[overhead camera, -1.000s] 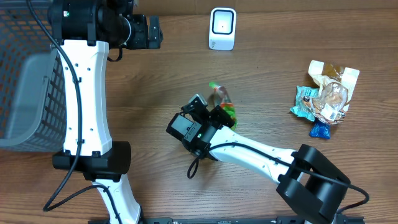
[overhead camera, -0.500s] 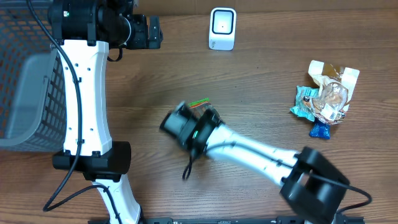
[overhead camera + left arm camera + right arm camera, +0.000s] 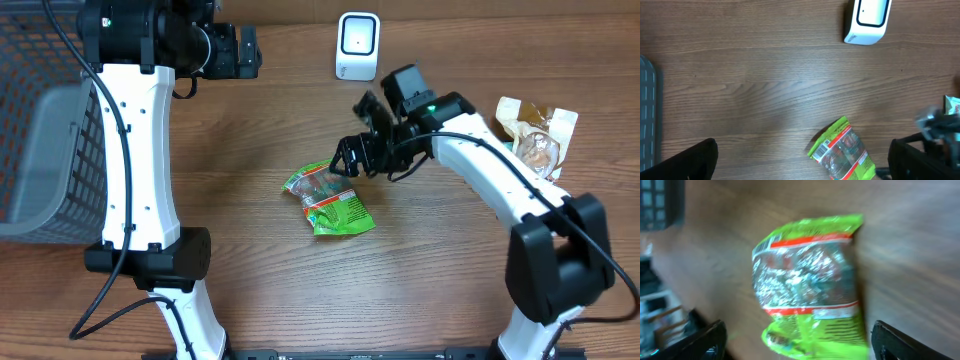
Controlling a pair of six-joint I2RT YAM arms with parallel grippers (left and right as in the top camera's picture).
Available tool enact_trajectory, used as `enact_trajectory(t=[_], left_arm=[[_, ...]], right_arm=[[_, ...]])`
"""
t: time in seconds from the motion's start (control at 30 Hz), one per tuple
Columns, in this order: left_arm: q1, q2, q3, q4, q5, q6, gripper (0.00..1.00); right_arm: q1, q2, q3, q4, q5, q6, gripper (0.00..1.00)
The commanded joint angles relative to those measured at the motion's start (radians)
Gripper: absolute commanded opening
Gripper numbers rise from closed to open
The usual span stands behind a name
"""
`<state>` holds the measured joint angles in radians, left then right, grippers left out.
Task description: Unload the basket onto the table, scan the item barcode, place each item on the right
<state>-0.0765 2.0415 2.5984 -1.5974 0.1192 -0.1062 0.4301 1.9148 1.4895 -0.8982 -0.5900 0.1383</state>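
The packet (image 3: 328,200) is seen lying loose, apart from the scanner (image 3: 357,45). The right gripper (image 3: 350,155) is spread wide and empty. Scanning is judged still to be done.

Mock checkout stn: scanner (image 3: 357,45), wire basket (image 3: 40,130).

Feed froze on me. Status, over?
Left gripper open, empty. Right gripper open, empty, beside green packet lying flat on table. Scanner at far edge; only right gripper between.

My left arm (image 3: 135,150) and right arm (image 3: 492,172) match: smooth white shell links between bulky black joint housings, thin black cables (image 3: 119,125) alongside, black fingers (image 3: 704,339) on the right gripper (image 3: 799,342).
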Motion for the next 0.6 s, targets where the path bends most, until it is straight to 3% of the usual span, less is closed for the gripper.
enact_trajectory(t=[0.0,0.3,0.5,0.57], left_arm=[[0.004,0.007,0.015,0.001,0.004,-0.014,1.0],[0.004,0.007,0.015,0.001,0.004,-0.014,1.0],[0.004,0.007,0.015,0.001,0.004,-0.014,1.0],[0.004,0.007,0.015,0.001,0.004,-0.014,1.0]], right_arm=[[0.008,0.095,-0.013,0.045,-0.134,0.078,0.94],[0.012,0.222,-0.013,0.127,-0.047,0.259,0.94],[0.106,0.252,-0.013,0.166,-0.055,0.351,0.87],[0.151,0.259,-0.013,0.188,-0.017,0.402,0.8]])
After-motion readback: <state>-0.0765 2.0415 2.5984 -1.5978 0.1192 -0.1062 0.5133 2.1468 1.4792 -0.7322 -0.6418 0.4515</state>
